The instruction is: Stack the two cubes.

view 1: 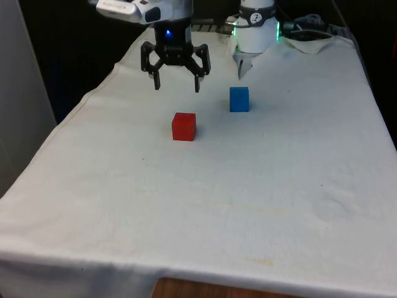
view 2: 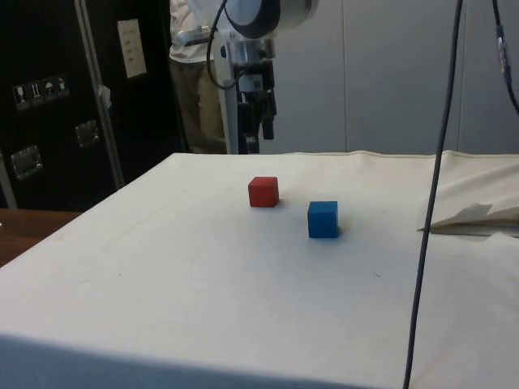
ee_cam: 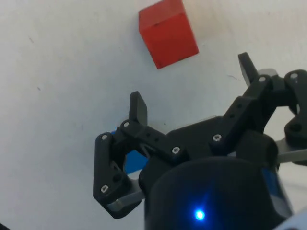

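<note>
A red cube (view 1: 183, 126) (view 2: 263, 192) (ee_cam: 168, 32) rests on the white cloth near the table's middle. A blue cube (view 1: 239, 99) (view 2: 323, 220) sits apart from it, toward the front view's right and farther back; in the wrist view a sliver of the blue cube (ee_cam: 129, 162) peeks out behind the fingers. My gripper (view 1: 177, 85) (view 2: 261, 128) (ee_cam: 192, 88) hangs open in the air above the table, behind the red cube and slightly toward the front view's left, with nothing between its fingers.
The white cloth (view 1: 205, 205) covers the whole table. The robot's base (view 1: 257, 28) stands at the far end behind the blue cube. A black cable (view 2: 434, 203) hangs down in the side view. A person (view 2: 193, 73) stands behind the arm.
</note>
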Controlling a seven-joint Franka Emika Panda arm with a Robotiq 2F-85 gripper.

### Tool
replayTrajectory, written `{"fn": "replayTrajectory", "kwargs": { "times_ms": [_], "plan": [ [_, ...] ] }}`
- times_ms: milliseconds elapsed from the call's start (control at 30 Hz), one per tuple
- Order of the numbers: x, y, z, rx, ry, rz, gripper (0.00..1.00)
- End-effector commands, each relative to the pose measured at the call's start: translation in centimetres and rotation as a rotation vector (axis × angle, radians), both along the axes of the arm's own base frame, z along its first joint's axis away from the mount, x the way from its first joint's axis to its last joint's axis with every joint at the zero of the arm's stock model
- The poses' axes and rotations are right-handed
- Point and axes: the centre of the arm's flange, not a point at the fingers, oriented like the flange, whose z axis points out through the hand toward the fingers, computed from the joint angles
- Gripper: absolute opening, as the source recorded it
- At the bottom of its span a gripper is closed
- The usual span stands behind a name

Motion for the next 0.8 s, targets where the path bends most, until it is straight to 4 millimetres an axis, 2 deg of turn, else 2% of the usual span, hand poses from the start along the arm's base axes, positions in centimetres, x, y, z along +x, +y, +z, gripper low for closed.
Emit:
{"fn": "replayTrajectory", "kwargs": {
  "times_ms": [0, 400, 633, 767],
  "plan": [
    [0.1, 0.1, -0.2, 0.015, -0.010, -0.006, 1.00],
    [0.3, 0.2, -1.6, 0.074, -0.036, -0.035, 1.00],
    [0.2, 0.1, -1.7, 0.070, -0.025, -0.035, 1.00],
    [0.2, 0.3, -2.6, 0.071, -0.020, -0.018, 1.00]
  ]
}}
